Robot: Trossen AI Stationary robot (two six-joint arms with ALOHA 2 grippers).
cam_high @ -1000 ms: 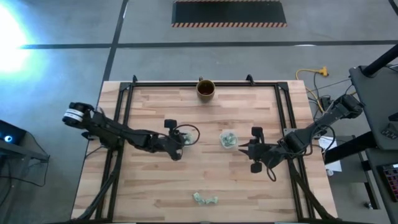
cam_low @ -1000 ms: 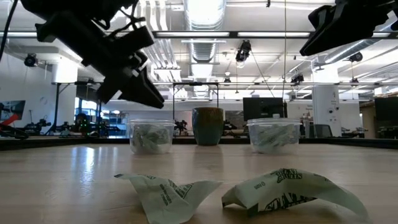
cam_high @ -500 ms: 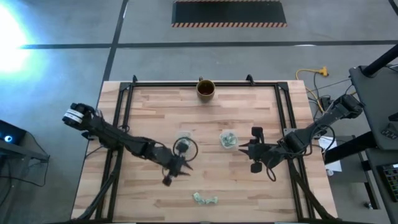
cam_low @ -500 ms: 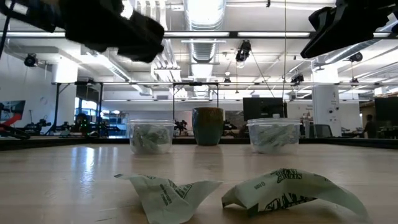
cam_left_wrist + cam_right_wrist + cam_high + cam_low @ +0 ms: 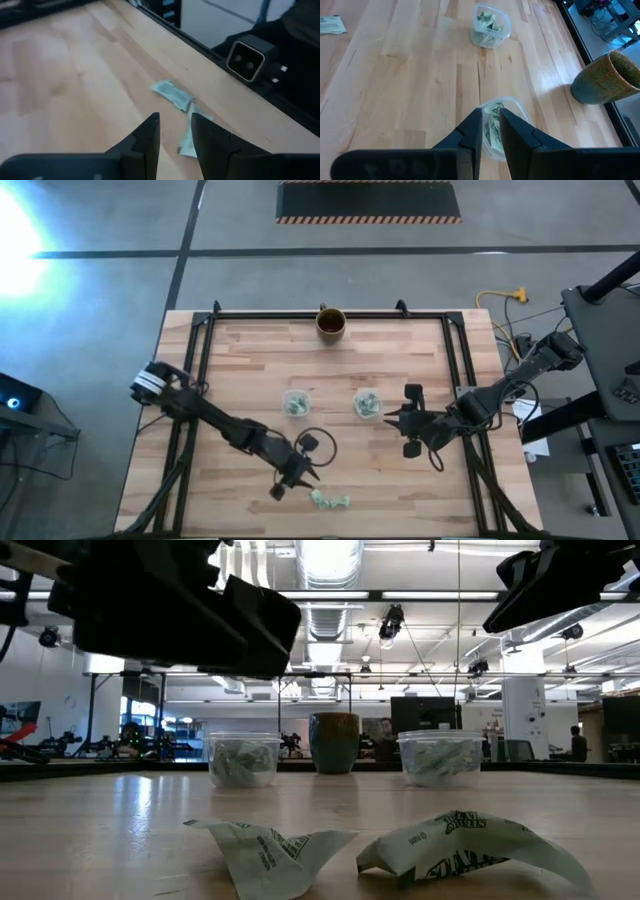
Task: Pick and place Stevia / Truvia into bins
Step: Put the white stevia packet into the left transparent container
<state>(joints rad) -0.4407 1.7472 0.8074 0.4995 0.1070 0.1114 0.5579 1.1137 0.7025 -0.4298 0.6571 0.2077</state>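
Two crumpled green-and-white packets (image 5: pixel 330 500) lie flat on the wood near the table's near edge; they also show in the low view (image 5: pixel 270 850) (image 5: pixel 470 845) and the left wrist view (image 5: pixel 172 95). Two clear cups, left (image 5: pixel 295 402) and right (image 5: pixel 367 403), stand mid-table, each with packets inside. My left gripper (image 5: pixel 312 477) (image 5: pixel 175 120) hovers just left of and above the loose packets, open by a small gap and empty. My right gripper (image 5: pixel 390 418) (image 5: pixel 491 114) waits just right of the right cup (image 5: pixel 495 125), its fingers a narrow gap apart and empty.
A brown-gold mug (image 5: pixel 331 323) stands at the table's far edge, behind the cups (image 5: pixel 334 743). A black metal frame (image 5: pixel 200 370) runs along the table's left, right and far sides. Bare wood lies between the cups and the loose packets.
My left gripper has swung from over the left cup toward the table's near edge and a little to the right, ending close to the two loose packets. The cups and the packets have stayed where they were.
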